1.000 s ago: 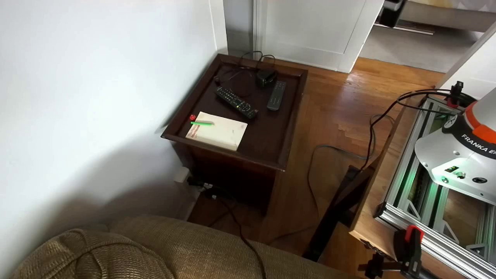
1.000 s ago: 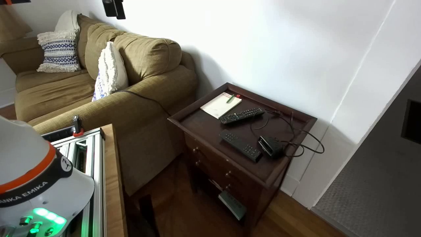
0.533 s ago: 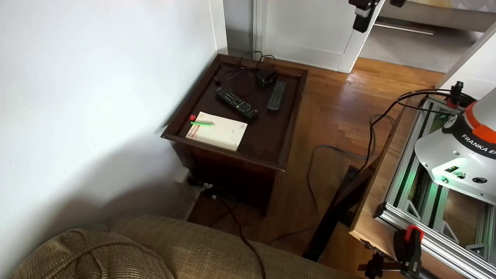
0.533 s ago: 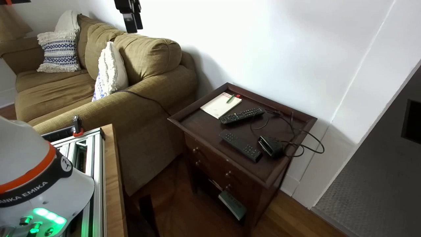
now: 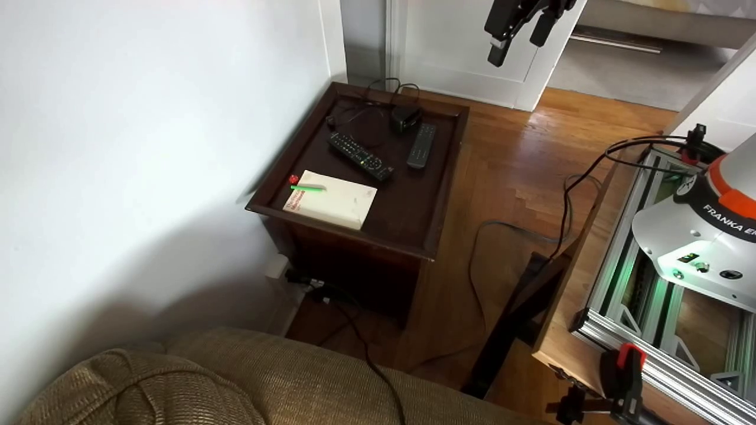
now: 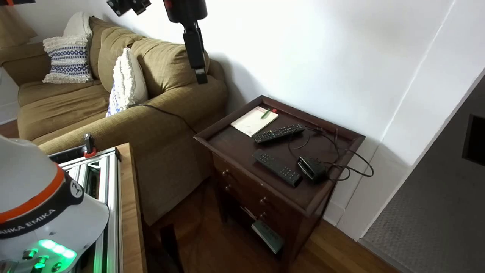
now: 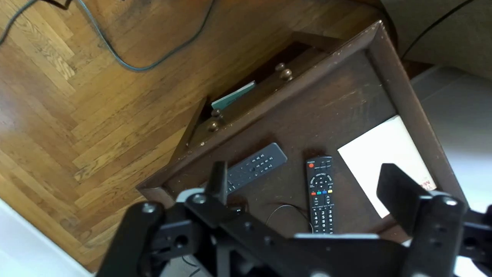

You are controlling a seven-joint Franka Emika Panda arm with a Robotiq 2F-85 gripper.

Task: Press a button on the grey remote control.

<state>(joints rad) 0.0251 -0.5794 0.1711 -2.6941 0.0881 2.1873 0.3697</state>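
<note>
The grey remote control (image 5: 422,146) lies flat on the dark wooden side table (image 5: 407,218), near its edge. It also shows in an exterior view (image 6: 277,167) beside a small black device, and in the wrist view (image 7: 256,165), where my left-hand finger hides its lower end. My gripper (image 5: 518,47) is high above the floor, away from the remote, with its fingers apart and nothing between them. In the wrist view the gripper (image 7: 303,173) is wide open, its fingers either side of the blacker remote seen far below. One finger (image 6: 195,49) hangs before the sofa and wall.
The blacker remote (image 7: 321,188) lies beside the grey one. A pale booklet (image 5: 336,203) carries a green pen (image 5: 308,188); a small red object (image 5: 293,179) is beside it. The black device (image 6: 312,168) trails cables. A raised rim surrounds the tabletop; wall and sofa (image 6: 182,94) adjoin.
My gripper has come down into view from the top edge in both exterior views, moving closer to the side table. The remotes and other tabletop things have not moved.
</note>
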